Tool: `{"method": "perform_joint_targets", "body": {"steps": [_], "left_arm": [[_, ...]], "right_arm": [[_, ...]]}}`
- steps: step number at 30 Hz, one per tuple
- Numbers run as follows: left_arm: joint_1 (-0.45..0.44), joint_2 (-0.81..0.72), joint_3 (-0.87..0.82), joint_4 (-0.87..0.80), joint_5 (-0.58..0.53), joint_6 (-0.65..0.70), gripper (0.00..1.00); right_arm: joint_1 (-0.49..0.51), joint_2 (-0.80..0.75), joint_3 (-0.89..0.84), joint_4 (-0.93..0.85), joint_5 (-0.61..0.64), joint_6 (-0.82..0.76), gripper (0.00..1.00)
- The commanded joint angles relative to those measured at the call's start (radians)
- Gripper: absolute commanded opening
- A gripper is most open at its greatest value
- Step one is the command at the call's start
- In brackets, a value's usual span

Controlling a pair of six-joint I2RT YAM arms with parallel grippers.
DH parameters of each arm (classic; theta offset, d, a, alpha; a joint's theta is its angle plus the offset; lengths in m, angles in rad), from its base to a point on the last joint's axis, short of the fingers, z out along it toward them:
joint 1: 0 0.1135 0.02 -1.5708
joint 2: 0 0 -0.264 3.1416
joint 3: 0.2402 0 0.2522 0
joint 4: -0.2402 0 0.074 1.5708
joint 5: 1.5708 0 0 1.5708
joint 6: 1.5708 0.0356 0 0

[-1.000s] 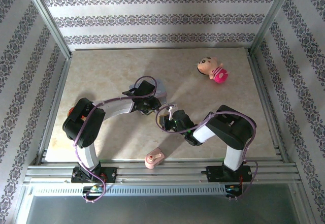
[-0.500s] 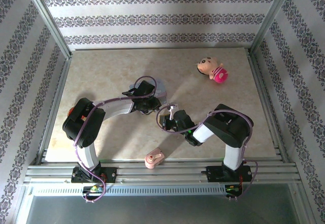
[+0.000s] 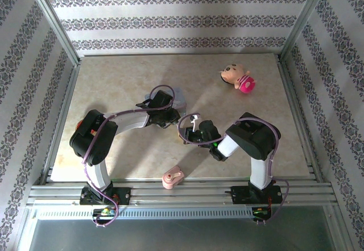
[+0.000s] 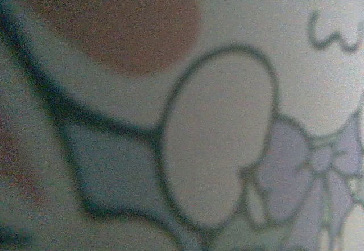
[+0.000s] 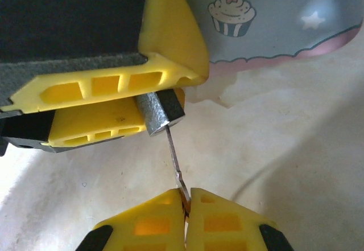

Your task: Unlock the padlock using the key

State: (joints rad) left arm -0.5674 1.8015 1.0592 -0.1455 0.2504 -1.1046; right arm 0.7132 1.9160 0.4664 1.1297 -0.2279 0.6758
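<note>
We saw the right gripper (image 5: 186,205) pinching the key (image 5: 174,163), its blade aimed sideways at the padlock (image 5: 163,112) clamped in the left gripper (image 5: 136,98).

Got the black-and-white left arm (image 3: 122,120) and right arm (image 3: 253,140) elbowed inward; yellow-fingered left gripper (image 5: 165,97) clamped partway, right gripper (image 5: 186,202) pinched tight (the two grippers' tips close together).

Black-white arms (image 3: 129,119) (purple cables (image 3: 161,86))

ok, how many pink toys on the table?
2: a pink-and-tan cartoon doll figure lying far right, and a small pale pink toy lump at the near edge. Others may hide under the arms.
</note>
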Motion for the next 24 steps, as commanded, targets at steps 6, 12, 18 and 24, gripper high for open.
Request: {"method": "perform_joint_targets", "body": {"steps": [6,12,18,24], "left_arm": [[-0.006,-0.036,-0.022,-0.019,0.071,0.011,0.21],[-0.006,-0.034,-0.022,-0.02,0.074,0.015,0.21],[-0.006,-0.034,-0.019,-0.026,0.078,0.023,0.21],[-0.005,-0.039,-0.023,-0.024,0.087,0.026,0.21]], "right_arm": [[-0.021,0.009,0.003,0.133,-0.011,0.021,0.0],[-0.032,0.011,0.007,0.133,-0.036,0.028,0.0],[-0.056,0.016,0.031,0.125,-0.108,0.046,0.0],[-0.069,0.02,0.044,0.128,-0.155,0.051,0.0]]}}
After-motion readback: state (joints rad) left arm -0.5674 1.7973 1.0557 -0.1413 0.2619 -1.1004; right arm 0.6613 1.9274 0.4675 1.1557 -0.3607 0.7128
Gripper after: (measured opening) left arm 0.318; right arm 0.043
